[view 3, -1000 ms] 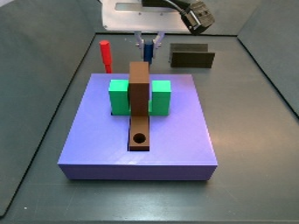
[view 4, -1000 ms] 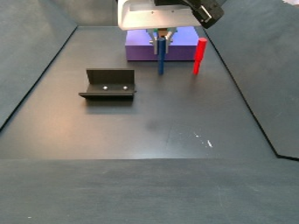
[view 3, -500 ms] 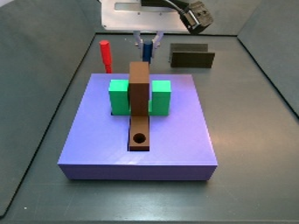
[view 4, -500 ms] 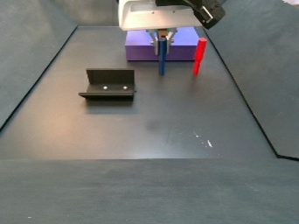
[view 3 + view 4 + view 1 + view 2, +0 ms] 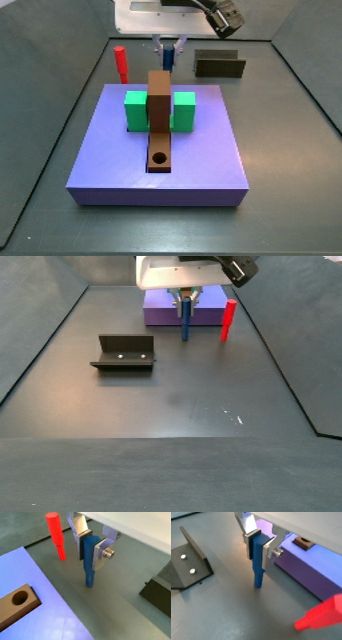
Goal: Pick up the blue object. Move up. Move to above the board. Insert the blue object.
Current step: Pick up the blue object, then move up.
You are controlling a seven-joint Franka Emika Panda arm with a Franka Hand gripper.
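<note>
The gripper (image 5: pixel 91 543) has silver fingers (image 5: pixel 101 554) with dark pads, closed on a plain blue peg (image 5: pixel 89 562) just beside the slab. A red peg (image 5: pixel 56 537) stands nearby. The slab (image 5: pixel 160 160) is lavender, carrying a brown strip (image 5: pixel 159 120) with a dark round hole and a green block (image 5: pixel 136 111) on each side. The fixture (image 5: pixel 124 352) is dark grey, almost black, with two pale dots on its flat base. The floor (image 5: pixel 174 396) is dull dark grey.

No readable text, label, brand, number or sign appeared on anything in any of the four views.
</note>
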